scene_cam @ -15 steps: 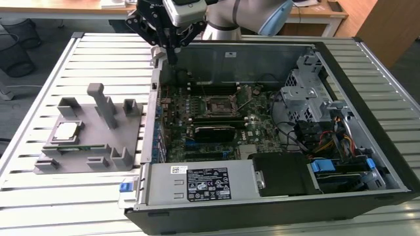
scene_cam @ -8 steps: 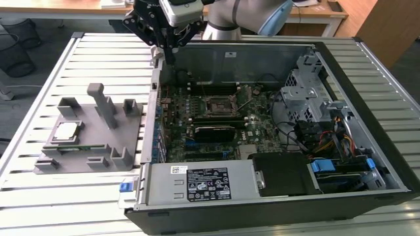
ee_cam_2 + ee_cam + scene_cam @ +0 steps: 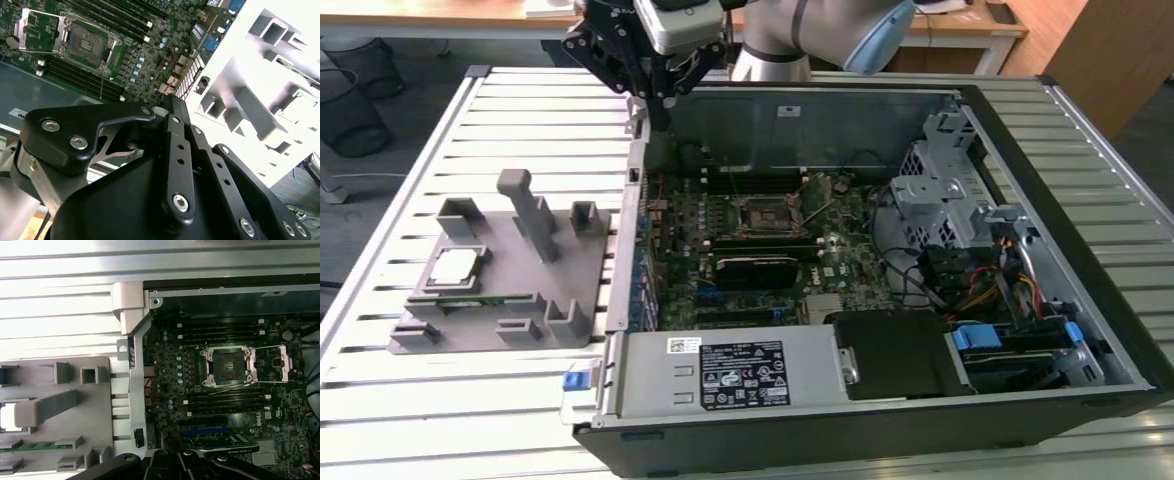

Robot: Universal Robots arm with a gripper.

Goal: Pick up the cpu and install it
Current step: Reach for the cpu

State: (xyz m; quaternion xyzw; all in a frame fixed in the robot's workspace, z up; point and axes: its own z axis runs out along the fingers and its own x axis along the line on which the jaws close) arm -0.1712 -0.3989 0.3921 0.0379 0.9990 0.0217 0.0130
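The exterior view looks steeply down from off my arm on the whole open computer case point(image 3: 854, 445) and the slatted table point(image 3: 454, 420). Both wrist views look down from closer, sharing the socket point(image 3: 87, 45) point(image 3: 226, 364) and the grey fixture point(image 3: 250, 110) point(image 3: 65, 405).

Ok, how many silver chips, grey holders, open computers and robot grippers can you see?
Silver chip: 1
Grey holder: 1
Open computer: 1
Robot gripper: 1
Total: 4
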